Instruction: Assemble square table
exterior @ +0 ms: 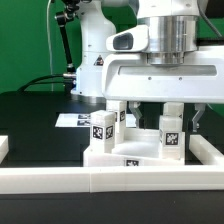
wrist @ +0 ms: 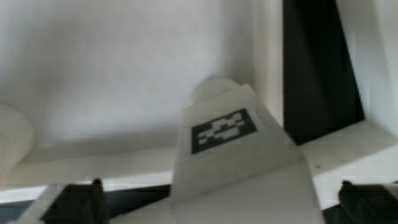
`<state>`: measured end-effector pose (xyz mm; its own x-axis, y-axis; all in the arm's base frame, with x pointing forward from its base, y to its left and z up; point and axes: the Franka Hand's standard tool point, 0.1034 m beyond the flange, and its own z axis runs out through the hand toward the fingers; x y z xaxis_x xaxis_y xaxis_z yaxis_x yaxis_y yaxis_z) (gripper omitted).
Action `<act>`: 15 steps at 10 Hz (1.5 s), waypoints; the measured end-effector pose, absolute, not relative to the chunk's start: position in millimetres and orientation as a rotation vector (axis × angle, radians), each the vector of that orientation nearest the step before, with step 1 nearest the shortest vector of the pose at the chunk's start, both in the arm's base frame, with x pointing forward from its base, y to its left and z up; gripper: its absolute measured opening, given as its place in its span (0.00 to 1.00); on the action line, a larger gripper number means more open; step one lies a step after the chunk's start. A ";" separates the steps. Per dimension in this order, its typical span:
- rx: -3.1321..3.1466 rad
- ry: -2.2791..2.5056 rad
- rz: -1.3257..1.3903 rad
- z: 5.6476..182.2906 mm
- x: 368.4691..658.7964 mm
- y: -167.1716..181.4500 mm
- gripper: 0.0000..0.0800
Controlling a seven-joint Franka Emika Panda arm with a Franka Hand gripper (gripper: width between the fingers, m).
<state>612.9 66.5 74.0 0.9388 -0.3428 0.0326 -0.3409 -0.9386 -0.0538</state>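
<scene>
The square table's white slab [exterior: 130,152] lies just behind the front wall, with tagged white legs standing on it at the exterior view's left [exterior: 100,128] and right [exterior: 170,133]. Two more legs show behind. My gripper [exterior: 145,108] hangs straight down over the back right leg. In the wrist view the gripper [wrist: 222,200] is open. Its dark fingertips [wrist: 80,196] stand wide on either side of a tagged leg [wrist: 222,150], with gaps on both sides. The slab [wrist: 107,90] fills the background there.
A long white border wall [exterior: 110,182] runs along the front, with its ends at the left [exterior: 4,148] and right [exterior: 208,150]. The marker board [exterior: 72,120] lies flat on the black table behind the slab. The robot base [exterior: 95,70] stands behind.
</scene>
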 end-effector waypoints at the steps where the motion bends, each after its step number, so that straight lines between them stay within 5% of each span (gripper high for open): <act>1: -3.076 0.408 -0.067 73.9 612.7 66.4 0.81; 6: -3.100 0.253 -0.066 73.2 611.8 71.1 0.81; 7: -3.100 0.256 -0.065 73.0 611.7 70.0 0.68; 8: -3.100 0.257 -0.065 72.9 611.7 69.8 0.68; 9: -3.099 0.270 -0.065 72.9 611.7 69.8 0.46; 10: -3.094 0.313 -0.064 72.8 611.6 69.7 0.36; 15: -3.023 0.708 -0.057 72.7 611.6 69.8 0.36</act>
